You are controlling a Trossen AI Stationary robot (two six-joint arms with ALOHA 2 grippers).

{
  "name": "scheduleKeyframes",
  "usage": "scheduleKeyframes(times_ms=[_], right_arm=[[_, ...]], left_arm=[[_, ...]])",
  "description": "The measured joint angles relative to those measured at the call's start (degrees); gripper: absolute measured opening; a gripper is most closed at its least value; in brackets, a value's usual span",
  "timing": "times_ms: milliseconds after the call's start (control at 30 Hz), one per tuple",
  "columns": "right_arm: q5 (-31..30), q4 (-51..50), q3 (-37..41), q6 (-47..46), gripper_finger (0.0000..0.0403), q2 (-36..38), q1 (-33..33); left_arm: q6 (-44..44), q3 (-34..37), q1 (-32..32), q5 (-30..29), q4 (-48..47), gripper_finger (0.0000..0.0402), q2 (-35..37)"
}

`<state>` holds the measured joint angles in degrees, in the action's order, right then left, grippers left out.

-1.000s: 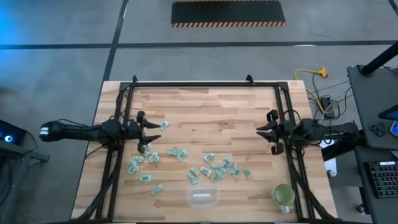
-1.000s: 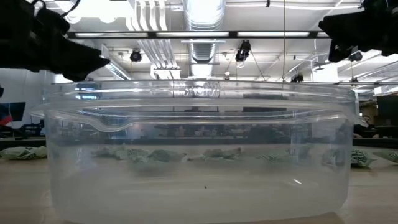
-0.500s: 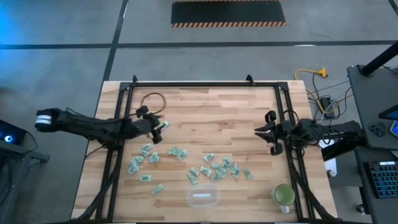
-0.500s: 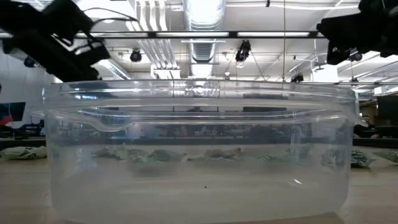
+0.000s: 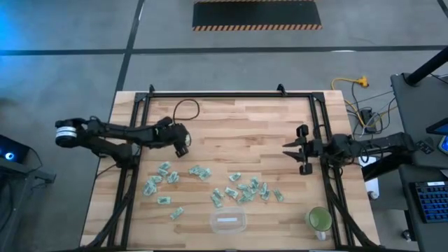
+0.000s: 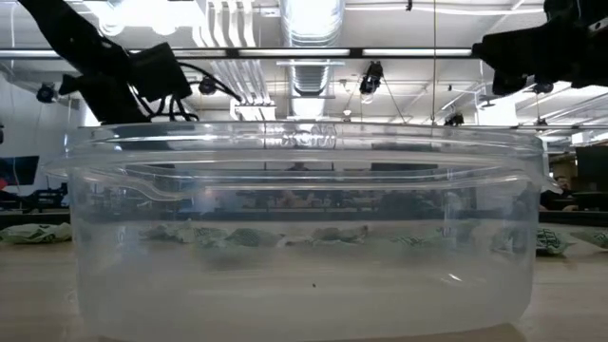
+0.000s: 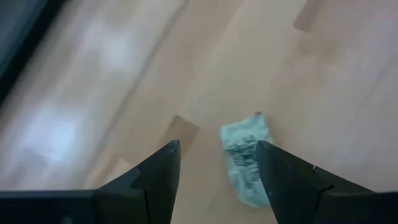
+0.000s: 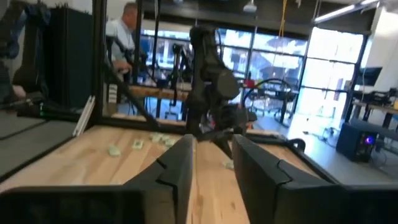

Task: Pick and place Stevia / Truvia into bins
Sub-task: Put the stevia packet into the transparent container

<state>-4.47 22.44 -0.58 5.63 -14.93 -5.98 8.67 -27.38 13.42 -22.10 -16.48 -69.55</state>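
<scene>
Many pale green and white sachets point(image 5: 210, 185) lie scattered flat on the near half of the wooden table. One lone sachet point(image 7: 245, 158) lies apart, farther back. My left gripper point(image 7: 217, 146) point(image 5: 182, 145) is open and points down over it. The sachet shows between the fingers, close to one of them and partly behind it. The clear tub point(image 5: 228, 222) stands at the near edge with one pale slip inside, and it fills the low view point(image 6: 304, 228). My right gripper point(image 8: 213, 140) point(image 5: 285, 148) is open and waits level at the table's right side.
A round green cup point(image 5: 319, 219) stands at the near right corner. A black frame point(image 5: 224, 94) runs along the table's far edge and down both sides. A cable point(image 5: 185, 105) loops off the left wrist. Bare wood lies between the two grippers. A person point(image 8: 124, 28) shows far behind the table.
My left gripper has come down from a level pose beside the lone sachet. It has turned and tipped down, and it now stands over the lone sachet. My right gripper has edged slightly toward the table's left.
</scene>
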Motion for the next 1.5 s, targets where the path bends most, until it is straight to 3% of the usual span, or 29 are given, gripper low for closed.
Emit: scheduleKeyframes(times_ms=[333,467,667,800,1000,1100,1267,1500], right_arm=[[-0.05,6.07,0.02,0.54,0.0179,-5.93,0.0],[-0.17,6.51,0.02,0.85,0.0188,-7.1,0.0],[-0.17,6.87,0.02,1.04,0.0185,-7.42,0.07],[-0.17,7.24,0.02,1.05,0.0178,-7.42,0.07],[-0.17,7.38,0.02,1.05,0.0165,-7.42,0.04],[-0.17,7.92,0.02,1.05,0.0159,-7.42,0.04],[-0.17,8.16,0.02,1.05,0.015,-7.42,0.02],[-0.17,8.19,0.02,1.05,0.014,-7.42,0.0]], left_arm=[[1.5,1.55,4.14,7.7,1.55,0.0195,0.34],[1.45,3.02,4.36,12.06,4.02,0.0195,-1.46],[1.31,3.11,4.38,12.85,4.47,0.0186,-4.01],[-0.13,2.84,4.41,14.58,4.44,0.0139,-4.28],[-1.1,2.97,4.4,16.43,3.86,0.0023,-2.13],[-1.97,2.88,4.0,17.34,3.31,0.0008,-1.17],[-2.2,2.24,2.36,26.64,7.02,0.0009,0.31],[-5.7,2.56,-5.35,39.7,27.65,0.0001,-1.03]])
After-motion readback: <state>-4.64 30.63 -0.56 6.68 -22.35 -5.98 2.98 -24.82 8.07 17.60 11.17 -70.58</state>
